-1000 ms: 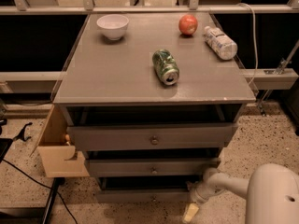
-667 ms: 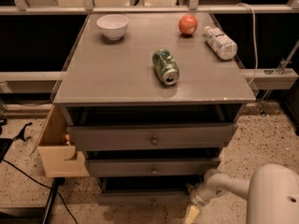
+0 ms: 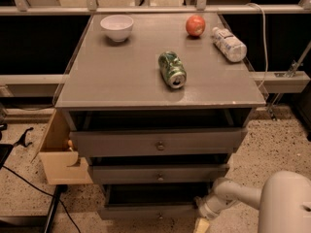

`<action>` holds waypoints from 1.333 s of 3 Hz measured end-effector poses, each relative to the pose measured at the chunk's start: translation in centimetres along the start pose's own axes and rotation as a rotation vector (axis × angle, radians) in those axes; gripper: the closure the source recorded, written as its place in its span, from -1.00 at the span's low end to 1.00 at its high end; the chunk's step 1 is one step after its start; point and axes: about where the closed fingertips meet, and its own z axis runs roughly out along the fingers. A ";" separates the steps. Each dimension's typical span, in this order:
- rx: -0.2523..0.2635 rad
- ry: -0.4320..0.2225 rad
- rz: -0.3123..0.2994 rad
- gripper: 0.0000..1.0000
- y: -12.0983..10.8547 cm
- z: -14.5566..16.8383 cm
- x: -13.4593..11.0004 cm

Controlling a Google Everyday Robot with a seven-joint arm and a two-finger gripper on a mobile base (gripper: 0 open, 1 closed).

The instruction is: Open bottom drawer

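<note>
Camera view looks down on a grey cabinet, and the bottom drawer (image 3: 146, 211) is the lowest of its three stacked fronts, close to the lower edge of the frame, with a dark gap between it and the middle drawer (image 3: 158, 173) above. The pincer (image 3: 201, 224) sits low by the floor, just beside the right end of the bottom drawer. It is wide open; whether it touches the front, I cannot tell. The white arm (image 3: 233, 194) runs from the pincer to the right, into a large rounded white body at the lower right corner. Above the middle drawer is the top drawer (image 3: 194, 141), the widest front, with a small round knob (image 3: 160, 145) at its centre. A cardboard box (image 3: 58, 165) stands on the floor at the cabinet's left side. On the grey surface (image 3: 116, 84) a green can (image 3: 172, 69) lies on its side near the middle. A white bowl (image 3: 116, 27) stands at the far left, a red apple (image 3: 195, 25) at the far right, and a clear bottle (image 3: 229, 44) lies just beside the apple near the right edge. Black cable (image 3: 29, 182) trails over the speckled floor at left.
</note>
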 end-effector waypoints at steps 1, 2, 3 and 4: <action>-0.061 0.013 0.025 -1.00 1.5 -0.2 0.2; -0.119 0.033 0.055 -1.00 3.0 -0.3 0.7; -0.168 0.053 0.083 -1.00 4.1 -0.5 1.1; -0.217 0.076 0.104 -1.00 5.2 -0.9 1.6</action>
